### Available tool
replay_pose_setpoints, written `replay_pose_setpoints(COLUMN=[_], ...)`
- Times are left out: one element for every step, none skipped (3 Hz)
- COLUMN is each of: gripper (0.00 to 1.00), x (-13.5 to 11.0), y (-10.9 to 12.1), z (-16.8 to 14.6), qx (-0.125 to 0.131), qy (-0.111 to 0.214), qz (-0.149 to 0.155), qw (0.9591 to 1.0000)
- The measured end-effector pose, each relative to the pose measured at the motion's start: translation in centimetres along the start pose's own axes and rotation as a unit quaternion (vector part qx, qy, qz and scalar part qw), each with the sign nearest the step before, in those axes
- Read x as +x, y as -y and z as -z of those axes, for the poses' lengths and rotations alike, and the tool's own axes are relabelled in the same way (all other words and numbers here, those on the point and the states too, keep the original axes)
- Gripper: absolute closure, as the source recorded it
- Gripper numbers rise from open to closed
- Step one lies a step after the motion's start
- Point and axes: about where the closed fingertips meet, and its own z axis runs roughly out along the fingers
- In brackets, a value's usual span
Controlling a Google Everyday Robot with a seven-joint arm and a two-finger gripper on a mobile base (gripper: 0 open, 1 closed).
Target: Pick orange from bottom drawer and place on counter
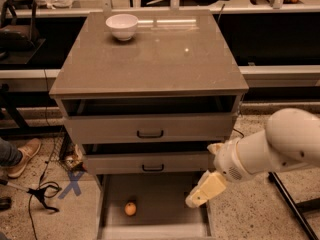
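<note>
The orange [130,209] lies on the floor of the bottom drawer [160,186], which is pulled out at the foot of the cabinet. The fruit sits left of the drawer's middle. My gripper [199,195] hangs from the white arm [270,151] over the drawer's right side, above and to the right of the orange, apart from it. The counter [165,59] is the glossy grey-brown top of the cabinet.
A white bowl [122,26] stands at the counter's back left. The two upper drawers [150,133] with dark handles are slightly open. A person's shoe [24,156], cables and a blue floor mark [71,185] lie left of the cabinet.
</note>
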Motion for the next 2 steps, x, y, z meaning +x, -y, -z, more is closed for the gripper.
replay_pose_setpoints(gripper=[0.00,0.00], x=[1.9,3.4], y=[-0.2,1.0], z=[-6.4,-13.8], qx=[-0.006,0.000], qy=[0.009,0.037], qz=[0.013,0.016], qw=[0.9999,0.9992])
